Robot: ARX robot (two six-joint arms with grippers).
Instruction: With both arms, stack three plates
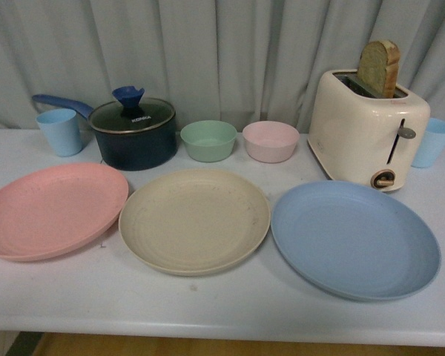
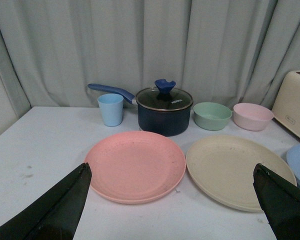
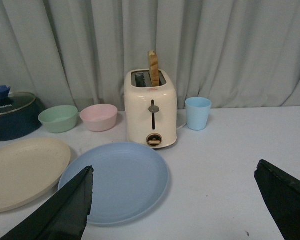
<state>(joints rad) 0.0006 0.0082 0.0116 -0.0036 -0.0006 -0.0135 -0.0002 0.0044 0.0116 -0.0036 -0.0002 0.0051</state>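
Note:
Three plates lie side by side on the white table (image 1: 222, 304): pink plate (image 1: 53, 209) at left, beige plate (image 1: 194, 219) in the middle, blue plate (image 1: 354, 239) at right. None overlap. Neither arm shows in the front view. My left gripper (image 2: 171, 172) is open and empty, held back from the pink plate (image 2: 135, 165) and beige plate (image 2: 238, 170). My right gripper (image 3: 174, 172) is open and empty, with the blue plate (image 3: 121, 181) near its one finger (image 3: 65, 210); the beige plate (image 3: 21, 171) lies beyond.
Behind the plates stand a light blue cup (image 1: 60, 131), a dark blue lidded pot (image 1: 132, 132), a green bowl (image 1: 208, 140), a pink bowl (image 1: 271, 141), a cream toaster (image 1: 367, 127) holding a bread slice (image 1: 379, 67), and another blue cup (image 1: 432, 142). Grey curtain at the back.

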